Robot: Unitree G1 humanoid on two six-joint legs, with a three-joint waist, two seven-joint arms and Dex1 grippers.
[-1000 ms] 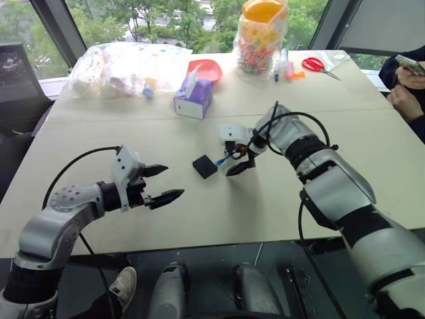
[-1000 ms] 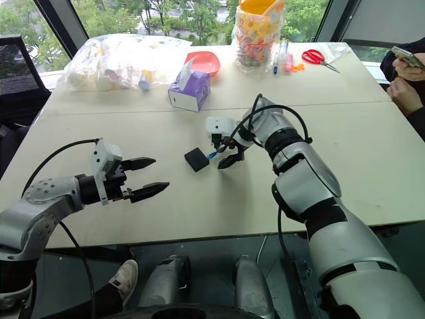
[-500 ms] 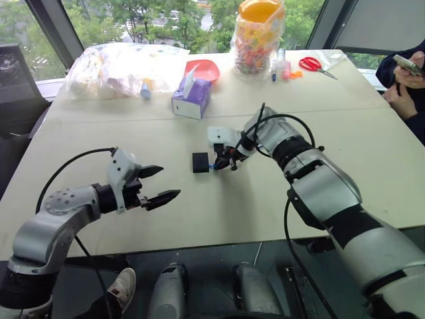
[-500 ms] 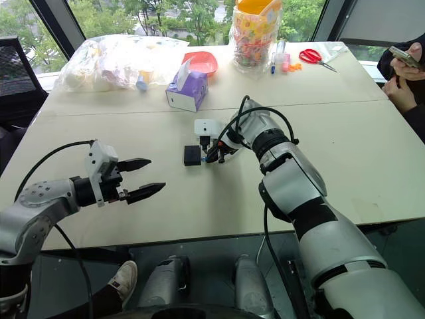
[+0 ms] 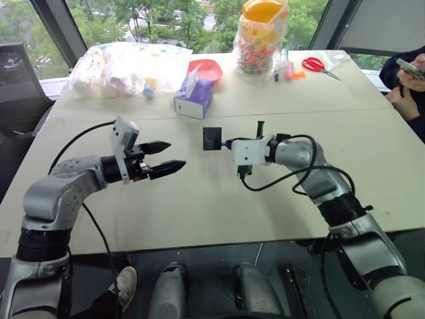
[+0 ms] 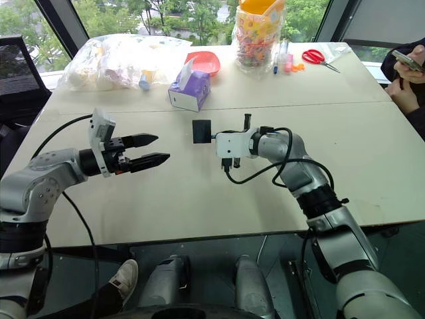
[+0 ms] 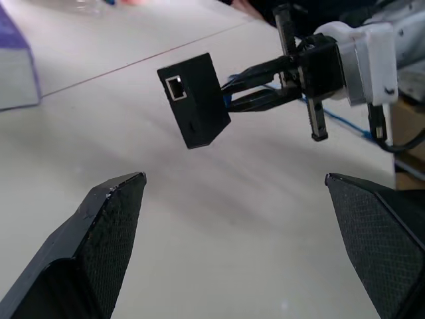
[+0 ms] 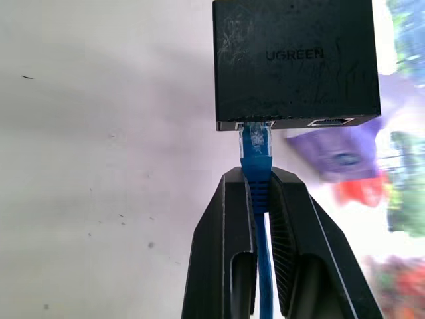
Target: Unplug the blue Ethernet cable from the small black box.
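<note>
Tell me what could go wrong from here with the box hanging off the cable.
The small black box hangs off the table by the blue Ethernet cable, still plugged in; the right gripper pinches only the boot, so it may swing or slip. The open left gripper stands apart and could miss it.

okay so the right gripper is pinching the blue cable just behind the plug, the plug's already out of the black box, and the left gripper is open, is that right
Not quite. The plug is still seated in the small black box: the right wrist view shows it in the port. The rest holds: the right gripper is shut on the blue Ethernet cable just behind the plug, and the left gripper is open.
</note>
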